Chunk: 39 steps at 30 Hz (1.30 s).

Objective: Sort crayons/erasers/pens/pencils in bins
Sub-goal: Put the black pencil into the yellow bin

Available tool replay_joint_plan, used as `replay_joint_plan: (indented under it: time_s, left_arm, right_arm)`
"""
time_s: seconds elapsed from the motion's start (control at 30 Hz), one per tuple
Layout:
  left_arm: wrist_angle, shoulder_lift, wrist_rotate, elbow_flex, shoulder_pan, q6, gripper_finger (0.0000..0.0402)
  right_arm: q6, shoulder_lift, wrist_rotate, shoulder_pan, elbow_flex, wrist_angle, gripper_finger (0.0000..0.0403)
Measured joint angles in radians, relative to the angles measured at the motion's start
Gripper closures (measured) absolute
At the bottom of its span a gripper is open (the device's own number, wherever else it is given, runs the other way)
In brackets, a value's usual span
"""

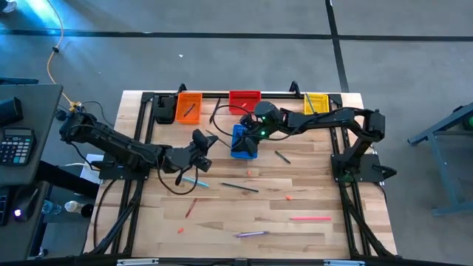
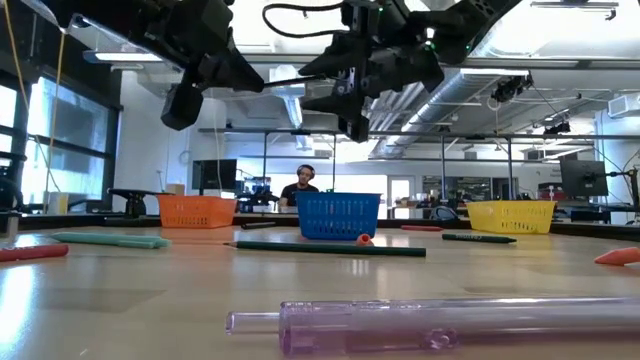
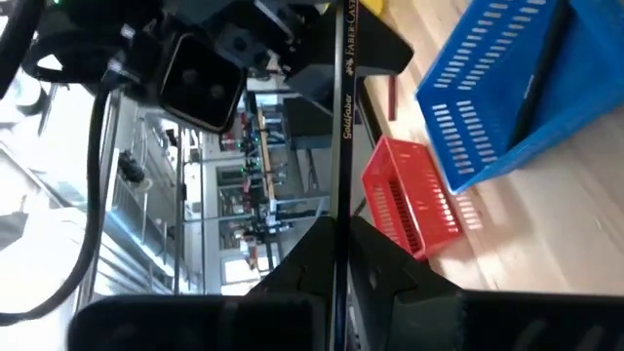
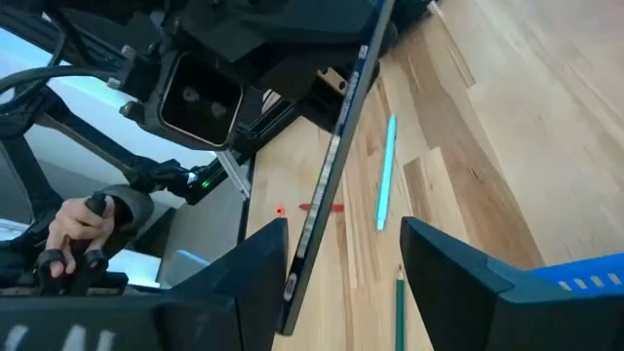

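My left gripper is shut on a dark pencil held high above the table's middle. The pencil's free end reaches between the fingers of my open right gripper, close beside one finger. My right gripper hovers over the blue bin, which has a dark stick in it. The orange bin, red bin and yellow bin stand along the far edge. Pens, pencils, crayons and erasers lie scattered on the near half. My left gripper pinches the pencil between its two fingertips. The pencil sticks out forward, roughly in line with the fingers, about level and lifted clear. My right gripper: whether the pencil touches its finger I cannot tell.
On the wood lie a teal pen, a dark pencil, a green pencil, a pink pen, a purple pen, a red crayon and small erasers. A person sits far behind the table.
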Motion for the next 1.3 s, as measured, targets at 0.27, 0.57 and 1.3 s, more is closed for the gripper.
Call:
replay_joint_plan:
  time_s: [0.27,0.57,1.3]
  left_arm:
    - [0.041,0.000,0.021,0.000,0.017,0.026,0.0394]
    - [0.043,0.000,0.046,0.000,0.017,0.051,0.0394]
    - [0.239,-0.001,0.015,0.000,-0.053,0.022,0.0259]
  right_arm:
    - [-0.001,0.000,-0.026,0.002,0.000,0.007,0.0242]
    - [-0.009,0.000,-0.038,0.002,0.000,0.011,0.0346]
    - [-0.103,0.001,0.040,-0.007,-0.001,0.004,0.0391]
